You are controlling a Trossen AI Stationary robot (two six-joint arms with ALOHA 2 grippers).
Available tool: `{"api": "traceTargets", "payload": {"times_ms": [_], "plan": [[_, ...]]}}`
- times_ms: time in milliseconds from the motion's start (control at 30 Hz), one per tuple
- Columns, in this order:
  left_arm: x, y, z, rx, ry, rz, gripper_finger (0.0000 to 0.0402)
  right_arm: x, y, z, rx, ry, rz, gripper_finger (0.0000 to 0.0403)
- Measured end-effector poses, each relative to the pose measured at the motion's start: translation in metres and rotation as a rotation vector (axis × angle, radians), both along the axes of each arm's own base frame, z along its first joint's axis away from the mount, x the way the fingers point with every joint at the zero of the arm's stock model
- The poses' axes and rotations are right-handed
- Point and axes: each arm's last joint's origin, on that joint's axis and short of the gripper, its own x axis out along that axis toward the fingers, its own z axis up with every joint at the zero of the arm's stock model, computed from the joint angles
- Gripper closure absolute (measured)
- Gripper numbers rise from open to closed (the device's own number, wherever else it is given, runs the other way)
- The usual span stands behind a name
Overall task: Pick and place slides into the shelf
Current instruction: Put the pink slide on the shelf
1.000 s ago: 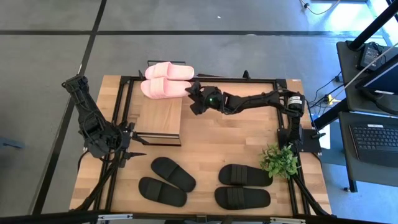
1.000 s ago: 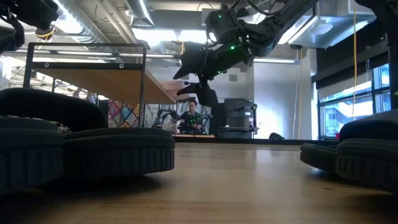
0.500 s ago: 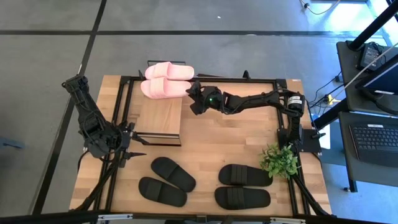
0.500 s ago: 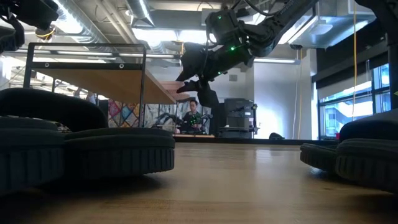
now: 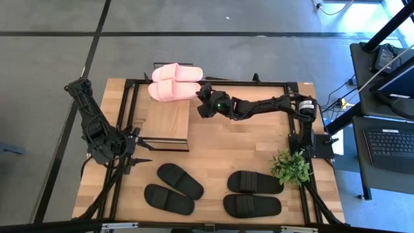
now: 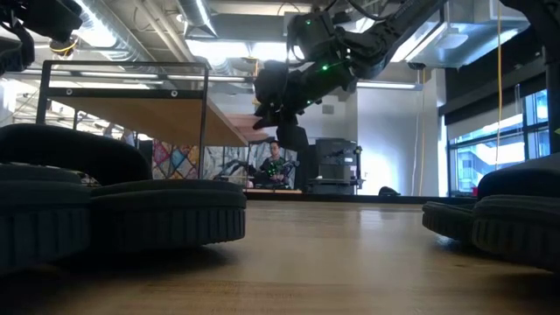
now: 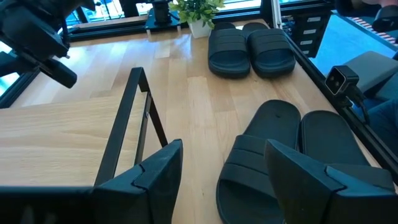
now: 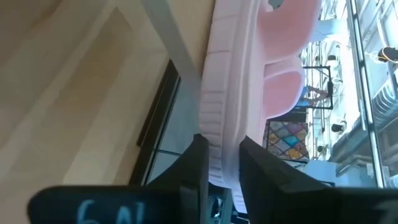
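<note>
Slides, pink pair (image 5: 173,82): high view, on the shelf (image 5: 165,120) at its far end; right gripper (image 5: 202,101) at the nearer one's tip. Left gripper (image 5: 137,153) near shelf's front, fingers apart. Right wrist view: fingers (image 8: 193,163) clamped on pink sole edge (image 8: 219,118). Left wrist view: black slides (image 7: 273,155) on table.
</note>
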Motion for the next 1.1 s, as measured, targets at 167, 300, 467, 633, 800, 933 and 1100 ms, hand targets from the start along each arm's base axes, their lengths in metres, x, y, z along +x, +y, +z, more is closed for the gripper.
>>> {"api": "traceTargets", "payload": {"times_ms": [167,300,467,633,800,933,1100], "plan": [[0.000,0.000,0.000,0.000,0.000,0.000,0.0185,0.002,0.009,0.000,-0.018,0.001,-0.036,0.0335],[0.000,0.000,0.000,-0.001,0.000,0.000,0.0185,0.003,0.015,0.001,-0.026,0.002,-0.050,0.0335],[0.000,0.000,0.000,-0.004,0.004,-0.006,0.0185,0.003,0.018,0.000,-0.014,-0.006,-0.052,0.0336],[0.000,0.000,0.000,-0.005,0.006,-0.008,0.0185,0.003,0.020,-0.001,0.007,-0.007,-0.059,0.0336],[0.000,0.000,0.000,-0.007,0.006,-0.009,0.0185,0.003,0.022,-0.002,-0.001,0.002,-0.085,0.0336],[0.000,0.000,0.000,-0.006,0.006,-0.008,0.0185,0.002,0.022,-0.002,-0.009,0.004,-0.107,0.0336],[0.000,0.000,0.000,-0.007,0.006,-0.008,0.0185,0.002,0.023,-0.002,-0.010,0.004,-0.109,0.0336]]}}
